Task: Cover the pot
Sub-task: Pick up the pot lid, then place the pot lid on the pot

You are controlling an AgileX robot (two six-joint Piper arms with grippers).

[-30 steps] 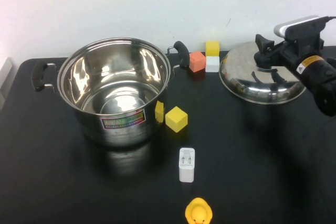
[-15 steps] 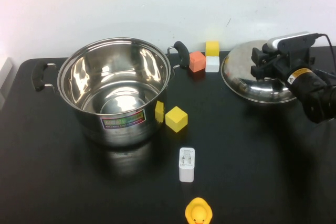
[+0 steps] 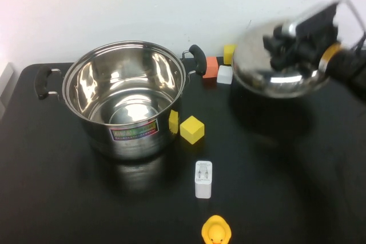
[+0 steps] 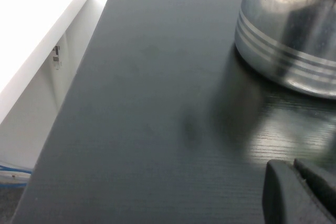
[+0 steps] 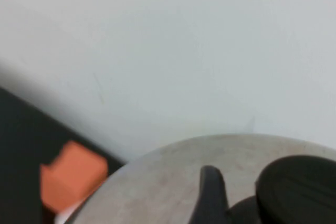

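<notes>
The pot point(image 3: 126, 98) is a big shiny steel stockpot with black side handles and a colourful sticker. It stands open on the left of the black table, and its wall also shows in the left wrist view point(image 4: 289, 40). My right gripper point(image 3: 284, 47) is shut on the black knob point(image 5: 299, 187) of the domed steel lid point(image 3: 274, 72) and holds it up off the table at the back right, well to the right of the pot. One of its fingers point(image 5: 210, 192) shows against the lid point(image 5: 168, 182). My left gripper point(image 4: 295, 174) is shut and empty, raised over the table left of the pot.
A yellow cube point(image 3: 192, 129) sits by the pot's right side. A white charger point(image 3: 203, 179) and a rubber duck point(image 3: 216, 231) lie toward the front. Orange point(image 3: 210, 67), white point(image 3: 224, 75) and yellow point(image 3: 230, 54) cubes stand at the back, between pot and lid.
My right gripper came down onto the lid's knob, closed on it, and has lifted the lid off the table, up and to the left. The pot and the left arm have not moved.
</notes>
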